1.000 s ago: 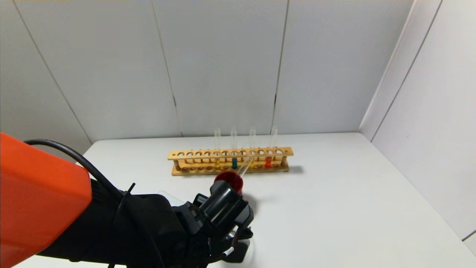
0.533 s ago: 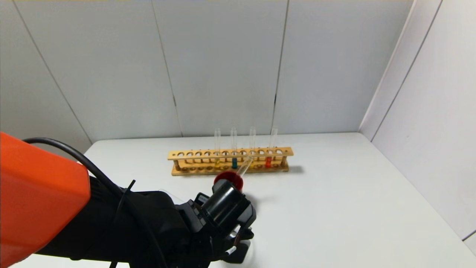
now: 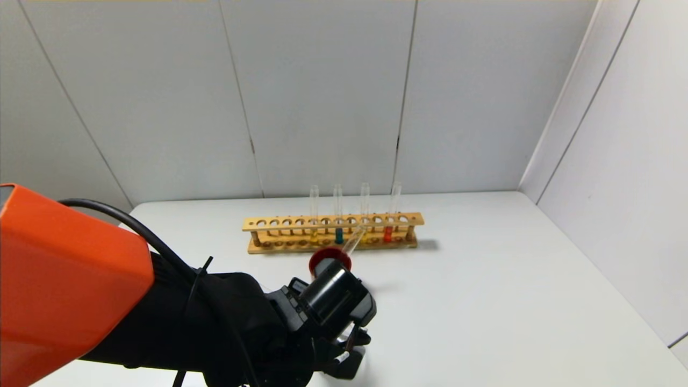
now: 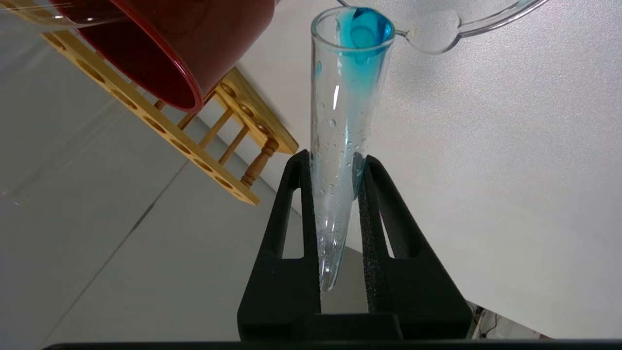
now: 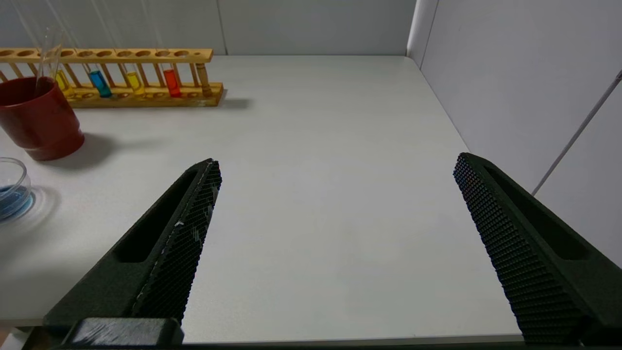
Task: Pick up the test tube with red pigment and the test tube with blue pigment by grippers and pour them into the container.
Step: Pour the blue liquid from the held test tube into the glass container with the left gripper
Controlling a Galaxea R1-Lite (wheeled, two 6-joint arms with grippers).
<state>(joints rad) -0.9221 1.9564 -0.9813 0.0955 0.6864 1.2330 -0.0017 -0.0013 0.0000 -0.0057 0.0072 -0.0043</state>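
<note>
Left tool (image 4: 338, 204) is clenched on the blue-pigment test tube (image 4: 342, 126), tipped over the container (image 5: 13, 192). Since a second ago the arm has edged to the right. Blue liquid pools at the tube's mouth; the container already holds blue, so the pour is probably nearly done. Red-pigment tube (image 5: 170, 81) waits in the rack (image 3: 333, 232). Right tool (image 5: 335, 243) is released, idle above the surface (image 5: 311, 160).

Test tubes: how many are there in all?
6. Four stand in the wooden rack: yellow, blue, yellow, red. One leans in the red cup; the left gripper holds the blue-pigment tube.
</note>
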